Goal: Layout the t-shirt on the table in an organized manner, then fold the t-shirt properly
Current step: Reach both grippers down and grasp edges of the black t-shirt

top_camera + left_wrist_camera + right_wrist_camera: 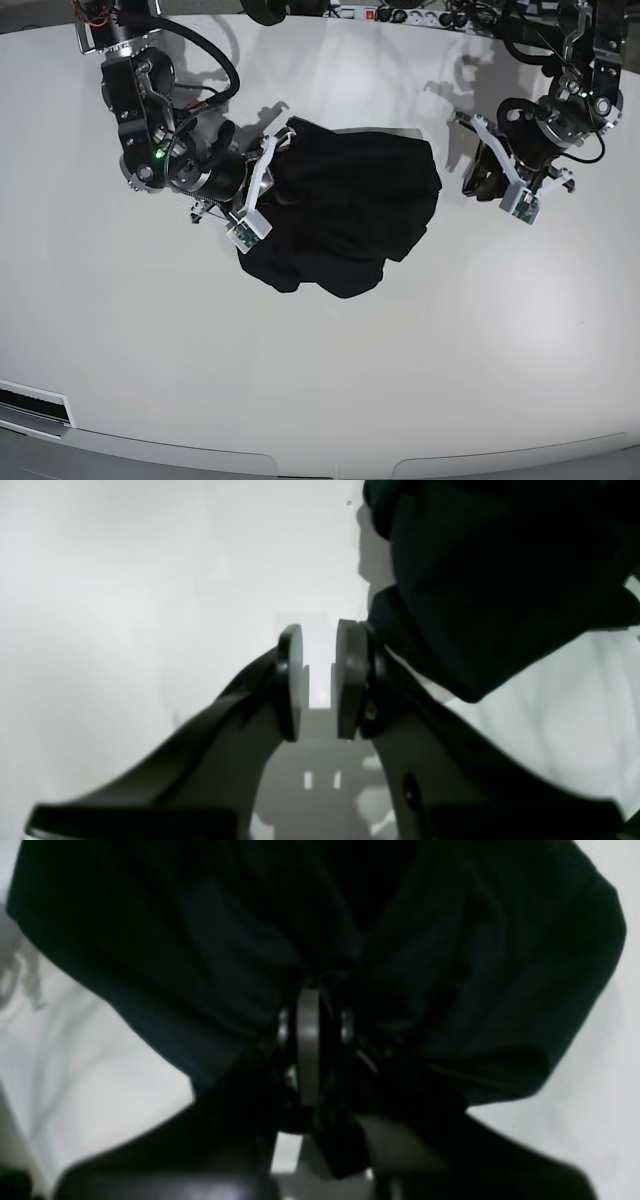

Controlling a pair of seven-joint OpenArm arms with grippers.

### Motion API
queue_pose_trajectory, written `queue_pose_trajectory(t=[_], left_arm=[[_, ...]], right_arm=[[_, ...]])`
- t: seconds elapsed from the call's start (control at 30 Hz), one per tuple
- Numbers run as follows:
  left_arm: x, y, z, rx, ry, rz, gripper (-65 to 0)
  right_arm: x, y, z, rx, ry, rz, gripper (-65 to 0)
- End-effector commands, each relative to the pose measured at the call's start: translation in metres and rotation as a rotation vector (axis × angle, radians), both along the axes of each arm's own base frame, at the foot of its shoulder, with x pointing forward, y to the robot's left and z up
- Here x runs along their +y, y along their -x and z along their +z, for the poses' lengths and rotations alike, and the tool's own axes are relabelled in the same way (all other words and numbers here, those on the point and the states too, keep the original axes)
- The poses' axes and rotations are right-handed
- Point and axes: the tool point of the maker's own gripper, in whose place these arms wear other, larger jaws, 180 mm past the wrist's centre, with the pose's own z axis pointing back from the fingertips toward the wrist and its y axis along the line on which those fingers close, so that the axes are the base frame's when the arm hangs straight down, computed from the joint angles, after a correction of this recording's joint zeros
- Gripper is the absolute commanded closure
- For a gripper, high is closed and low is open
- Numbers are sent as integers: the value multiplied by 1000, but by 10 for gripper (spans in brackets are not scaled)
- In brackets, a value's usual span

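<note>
Right now the right gripper is clamped on the bunched t-shirt, which lies on the table; beside the cloth's other edge, the left gripper stands slightly apart, empty.

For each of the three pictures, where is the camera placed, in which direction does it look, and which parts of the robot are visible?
Left wrist: on the left arm, looking past the left gripper, slightly open and empty, beside the t-shirt.
Right wrist: on the right arm, looking along the right gripper, pinching black cloth.
Base: overhead, looking down at the table; both arms show.
Shared: t-shirt and white table appear in all views.
</note>
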Motion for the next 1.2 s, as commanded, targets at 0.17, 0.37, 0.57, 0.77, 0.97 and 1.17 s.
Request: queue_pose_trajectory(t=[0.17, 0.37, 0.57, 0.77, 0.97, 1.17], left_arm=[[0, -6, 10, -37, 9, -9, -136], [0, -6, 10, -37, 5, -9, -136], [1, -5, 8, -23, -1, -8, -136], [1, -5, 8, -23, -1, -8, -136], [1, -5, 8, -24, -1, -8, -136], [7, -5, 6, -27, -60, -16, -136]], right_arm=[[17, -40, 144, -348, -255, -10, 0], [-2, -38, 254, -701, -303, -39, 0], [-32, -50, 291, -809, -315, -210, 0], [-17, -33, 299, -834, -367, -88, 0], [12, -16, 314, -822, -492, 28, 0], [17, -23, 320, -912, -424, 41, 0]])
